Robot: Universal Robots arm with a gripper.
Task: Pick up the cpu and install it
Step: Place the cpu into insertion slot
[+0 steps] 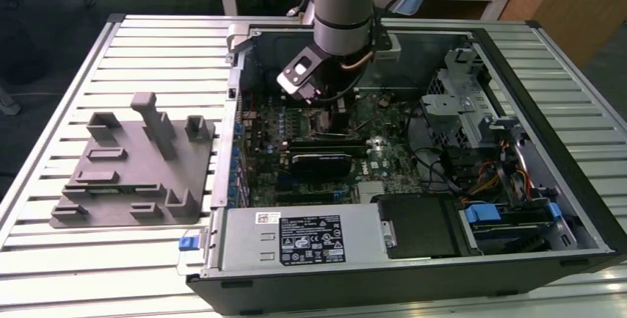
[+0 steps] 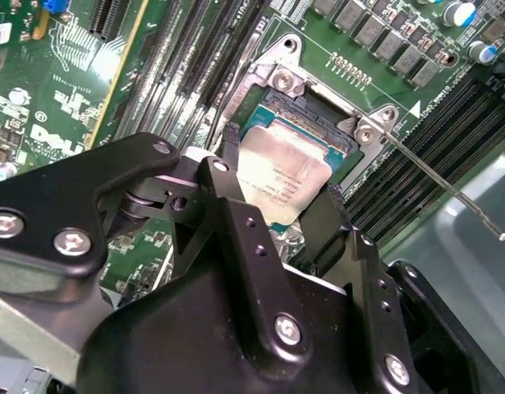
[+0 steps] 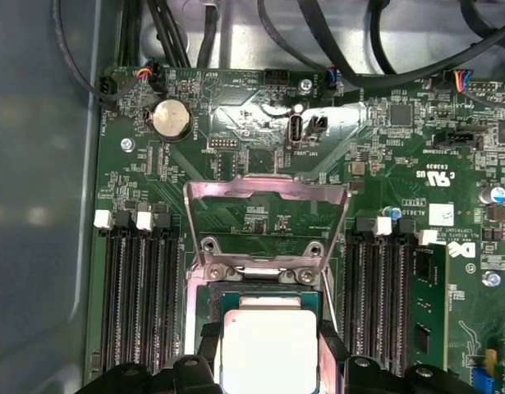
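Silver-topped cpu (image 3: 268, 349) is clamped in the gripper (image 2: 278, 190), flat and squared up right over the open socket (image 2: 314, 115) on the motherboard (image 3: 383, 148), can't tell if it's touching yet, latch plate (image 3: 264, 190) flipped back.

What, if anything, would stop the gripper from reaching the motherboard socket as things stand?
Probably nothing: the load plate is flipped open, and the gripper, with the cpu between its fingers, is right over the socket.
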